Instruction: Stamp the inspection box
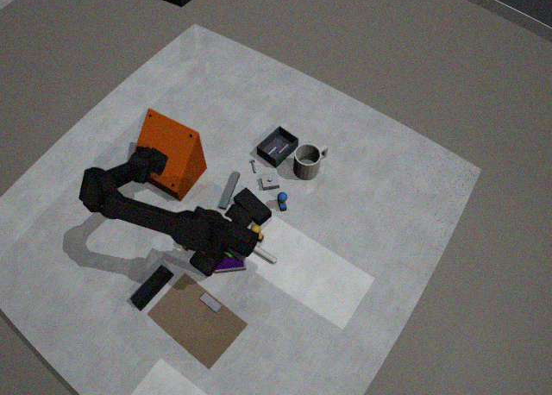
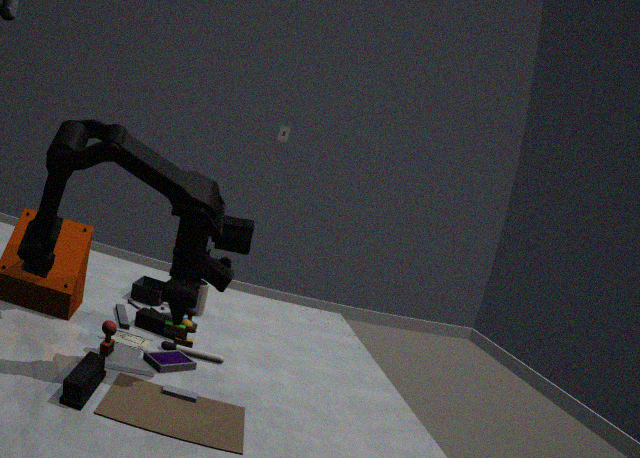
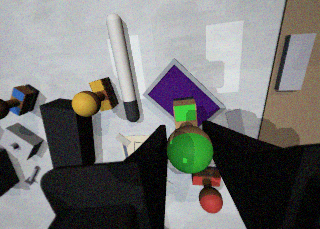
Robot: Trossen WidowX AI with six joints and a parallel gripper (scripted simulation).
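Observation:
My gripper (image 3: 183,128) (image 2: 178,316) is shut on the green-knobbed stamp (image 3: 190,151) (image 1: 228,253) and holds it upright, base down. In the wrist view the stamp's green base sits over the near corner of the purple ink pad (image 3: 175,86) (image 1: 229,263) (image 2: 169,359). The pale card (image 3: 131,145) (image 2: 129,339) lies left of the pad, partly hidden by my finger. A red-knobbed stamp (image 3: 210,199) (image 2: 108,330) stands near the card. A yellow-knobbed stamp (image 3: 87,103) (image 1: 255,229) and a blue-knobbed stamp (image 3: 22,99) (image 1: 282,197) stand farther off.
A white marker pen (image 3: 122,64) (image 1: 266,254) (image 2: 199,354) lies beside the pad. A brown clipboard (image 1: 196,323) (image 2: 170,417) (image 3: 300,114), black blocks (image 1: 151,286) (image 3: 65,129), a mug (image 1: 307,161), a dark tray (image 1: 277,146) and the orange arm base (image 1: 172,154) stand around.

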